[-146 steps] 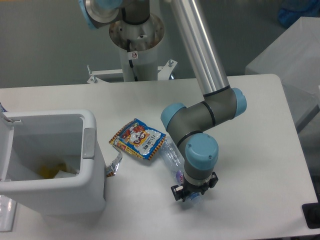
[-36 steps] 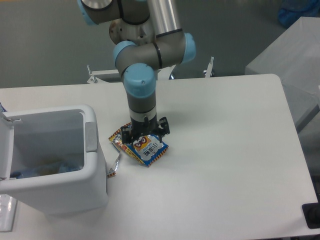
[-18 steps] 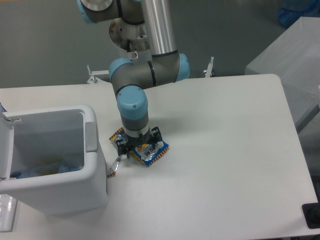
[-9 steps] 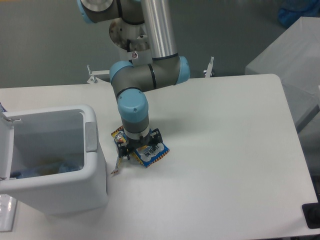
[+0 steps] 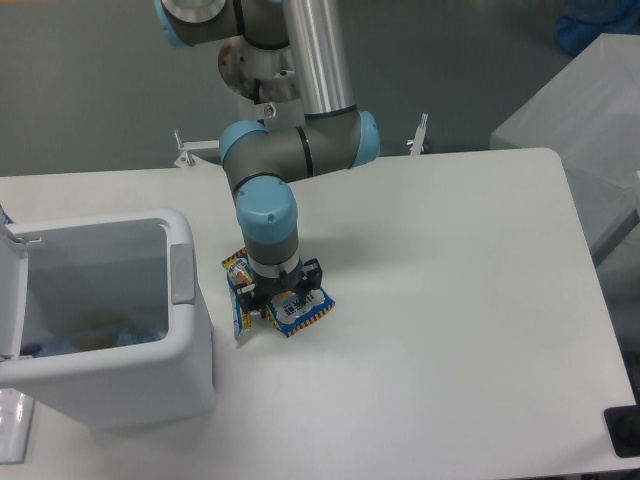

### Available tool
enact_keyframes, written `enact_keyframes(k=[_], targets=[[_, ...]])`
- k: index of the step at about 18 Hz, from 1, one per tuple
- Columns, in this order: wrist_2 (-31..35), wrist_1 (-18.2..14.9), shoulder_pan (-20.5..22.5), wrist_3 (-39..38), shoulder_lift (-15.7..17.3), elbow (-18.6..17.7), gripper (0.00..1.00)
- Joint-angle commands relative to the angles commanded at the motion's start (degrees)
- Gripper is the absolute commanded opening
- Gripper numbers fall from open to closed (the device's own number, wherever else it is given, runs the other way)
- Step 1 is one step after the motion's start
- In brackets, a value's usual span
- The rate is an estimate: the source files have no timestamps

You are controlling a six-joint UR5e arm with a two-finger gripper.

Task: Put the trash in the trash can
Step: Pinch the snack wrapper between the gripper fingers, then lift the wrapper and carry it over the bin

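Note:
The blue-orange snack packet (image 5: 298,311), one piece of the trash, lies crumpled on the white table just right of the trash can (image 5: 190,345). My gripper (image 5: 276,300) points straight down onto it, with its fingers closed on the packet's middle; the packet bunches up between them, and its silvery strip (image 5: 241,320) hangs at the left. The white trash can stands open at the left, and bits of clear plastic and yellow show inside at the bottom (image 5: 90,335). No bottle shows on the table.
The can's flip lid (image 5: 8,290) stands up at the far left. A grey tab (image 5: 183,273) sits on the can's right rim, close to my gripper. A grey bench (image 5: 585,120) stands beyond the table's right edge.
Since 8 s ago the bottle has left the table and my gripper moved to the packet. In the last second the fingers closed and the packet bunched up, its strip lifting.

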Motion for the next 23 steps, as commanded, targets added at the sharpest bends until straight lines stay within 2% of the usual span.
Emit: enact_keyframes(k=[3,7,9,10,11,17,20,23], targets=[[0.0,-0.1,-0.1,0.1,0.2,-0.1,0.59],[0.0,-0.2,0.0,0.1,0.5,-0.1,0.44],[0.0,-0.4,-0.1,0.1,0.8,-0.1,0.24],[0.0,-0.5,0.0,0.1,0.8,-0.1,0.07],[0.1,-0.5,0.0,0.1,1.0,-0.2,0.0],[0.0,-0.5,0.3,1.3,2.3,0.3,0.0],[-0.1,-0.6,2.3,2.2,3.7,1.6,0.0],[-0.2,-0.4,4.9,2.4,5.9,4.8,0.0]])
